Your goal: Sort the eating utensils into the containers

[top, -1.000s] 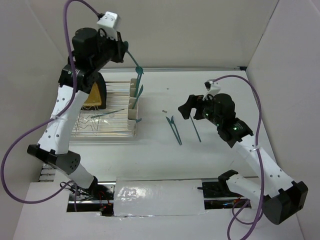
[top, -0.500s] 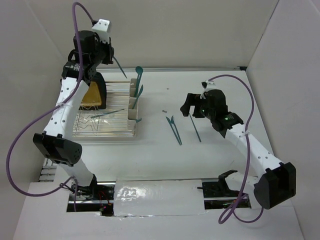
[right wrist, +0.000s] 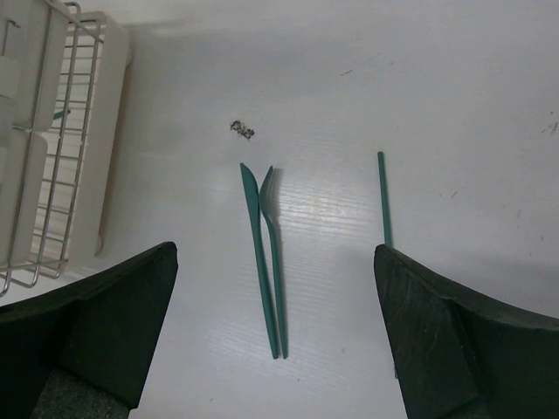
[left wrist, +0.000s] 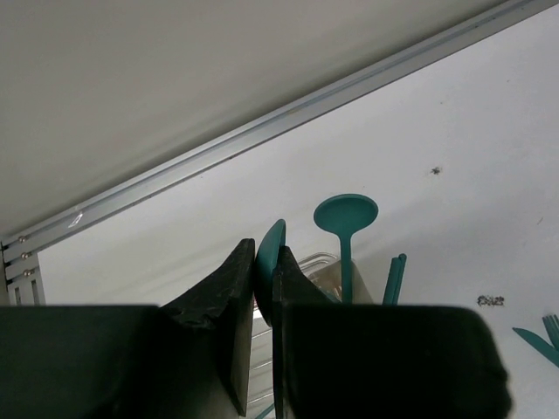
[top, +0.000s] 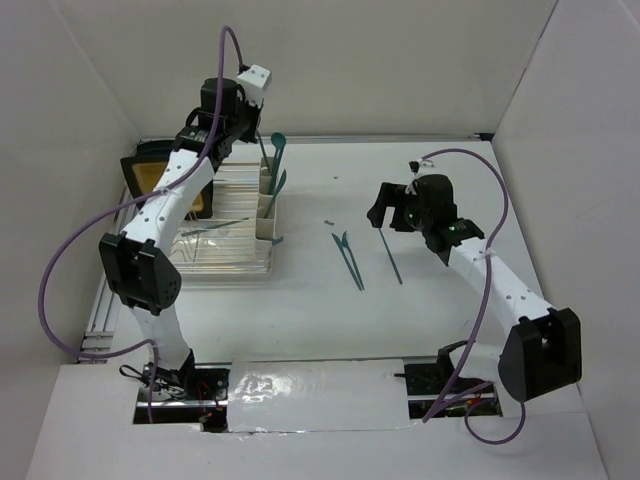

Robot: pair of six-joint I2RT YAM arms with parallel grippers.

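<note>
- Teal plastic shows between the pinched fingers [left wrist: 229, 301] of the left hand [left wrist: 265, 264]. It is clenched on a slim utensil [left wrist: 270, 243] whose curved end pokes up past the tips. Whether that is a spoon or a knife I cannot tell.
- Over the last second this hand came down from higher up and a little towards the near side. It now hangs above the far end of the row of cream containers [top: 267, 195].
- That suggests the drop-in step is close: the held piece needs lining up over a cup mouth, then lowering.
- Just beyond the fingers a spoon [left wrist: 345, 214] already stands upright in one cup.
- The left arm is stretched far forward across the wire rack [top: 215, 245], with the wrist tipped only slightly down.
- The right hand [top: 383, 208] is released, with its jaws spread wide and nothing in them. It hovers over the surface [top: 330, 310], having drifted only slightly.
- Beneath it a knife [right wrist: 256, 253] and fork [right wrist: 276, 262] lie side by side, and a third handle [right wrist: 383, 201] lies apart to the right. All three are still unsorted.
</note>
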